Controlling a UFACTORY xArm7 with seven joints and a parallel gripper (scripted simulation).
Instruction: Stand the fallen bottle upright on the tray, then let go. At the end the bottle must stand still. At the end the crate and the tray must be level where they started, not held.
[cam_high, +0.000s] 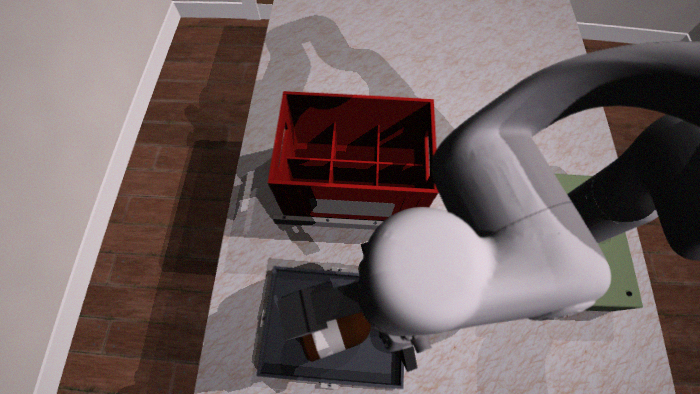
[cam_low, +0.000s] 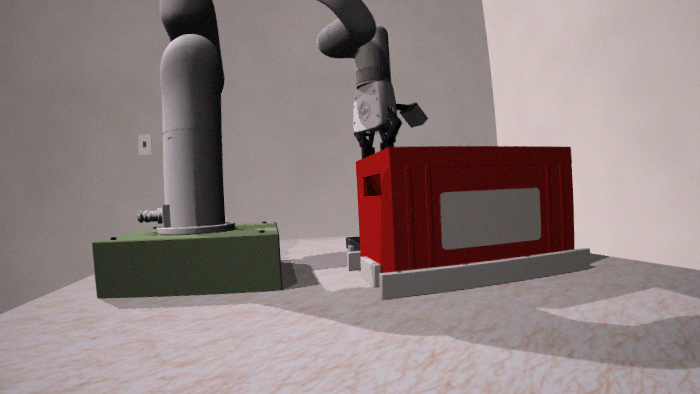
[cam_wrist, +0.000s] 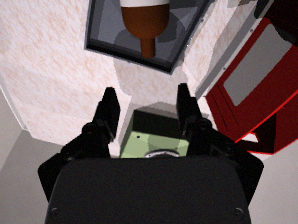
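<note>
A brown bottle (cam_high: 332, 340) with a white label lies on its side in the dark grey tray. In the wrist view the bottle (cam_wrist: 141, 4) lies with its neck toward my fingers, inside the tray. My gripper (cam_wrist: 147, 96) is open and empty, well above the tray and apart from the bottle. In the exterior view the gripper (cam_low: 378, 141) hangs behind the top edge of the red crate (cam_low: 465, 207), which hides the tray and bottle. My arm covers the gripper in the top view.
The red crate (cam_high: 355, 150) with several compartments stands behind the tray, held by grey stop bars (cam_low: 475, 275). My green base block (cam_low: 187, 260) sits to the right of the tray. Table edges drop to a brick floor at left.
</note>
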